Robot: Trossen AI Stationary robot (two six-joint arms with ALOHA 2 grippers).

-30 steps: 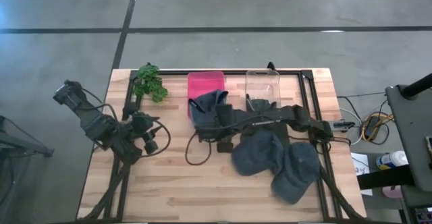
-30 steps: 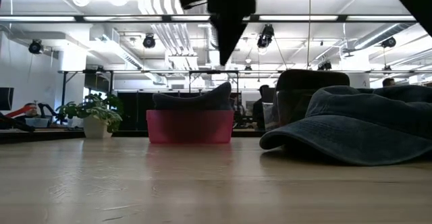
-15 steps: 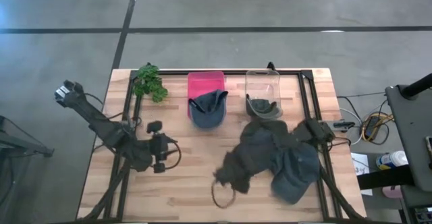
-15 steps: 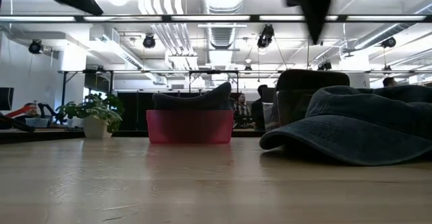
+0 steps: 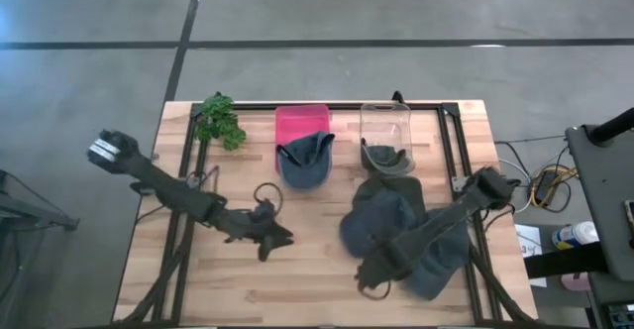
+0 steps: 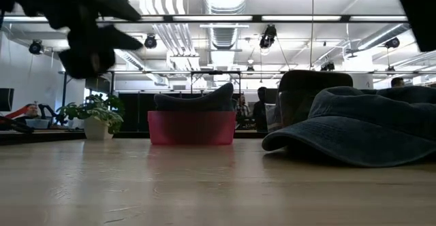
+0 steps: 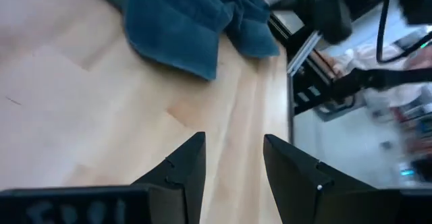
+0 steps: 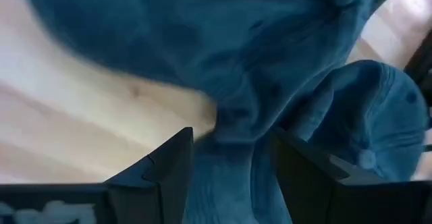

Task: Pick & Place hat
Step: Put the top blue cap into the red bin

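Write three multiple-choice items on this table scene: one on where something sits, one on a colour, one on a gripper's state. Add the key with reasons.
1. Where is the cap with its brim pointing away from the plant?
A. in the pink bin
B. on the floor
C. under the plant

2. What colour are the loose hats on the table?
A. yellow
B. dark blue
C. white

3. How stand the right gripper's jaws?
A. shut on a hat
B. open above the hats
C. out of view

Key: 1 A, the cap lies in the pink bin. 2 B, the loose hats show dark blue on the table. 3 B, the right gripper shows its jaws apart over the cloth.
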